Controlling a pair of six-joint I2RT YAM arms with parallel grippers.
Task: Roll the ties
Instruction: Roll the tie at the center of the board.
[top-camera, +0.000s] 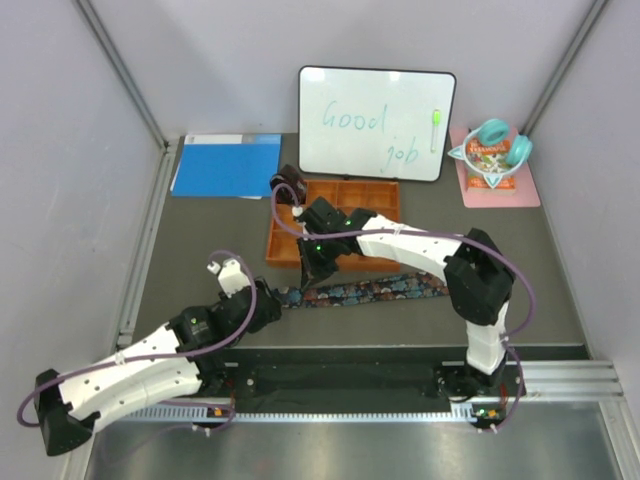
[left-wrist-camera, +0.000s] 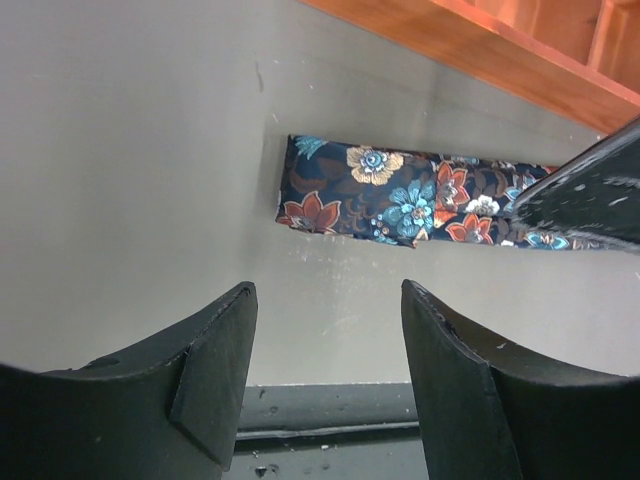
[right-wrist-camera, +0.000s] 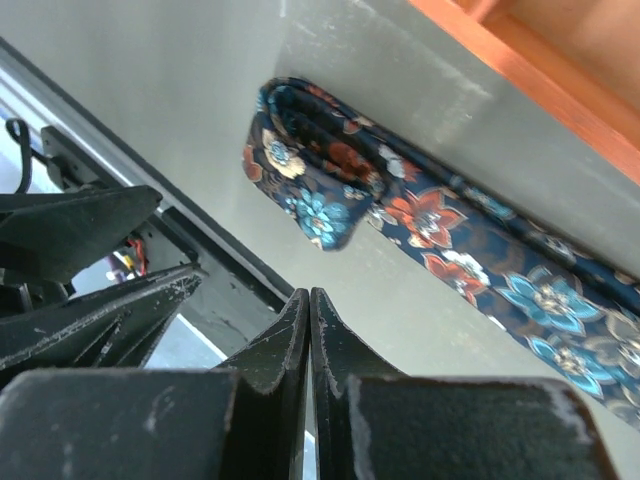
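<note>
Right now we are working over the grey table (top-camera: 560, 290), where the orange tray (top-camera: 372, 190) is sitting just beyond the floral tie (top-camera: 375, 290), which is lying stretched left to right. We are judging the rolling barely begun: the next move is calling for our left gripper (left-wrist-camera: 330, 300), jaws spread, to close on the tie's left tip. Our right gripper (right-wrist-camera: 308, 296), fingers pressed together on nothing, is hovering above. Only its wrist view is showing the folded end (right-wrist-camera: 310, 170) doubled over; the left wrist view is making it look flat.

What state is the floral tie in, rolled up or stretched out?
Mostly stretched out: the floral tie lies as a long strip on the table, only its left end folded over.
</note>
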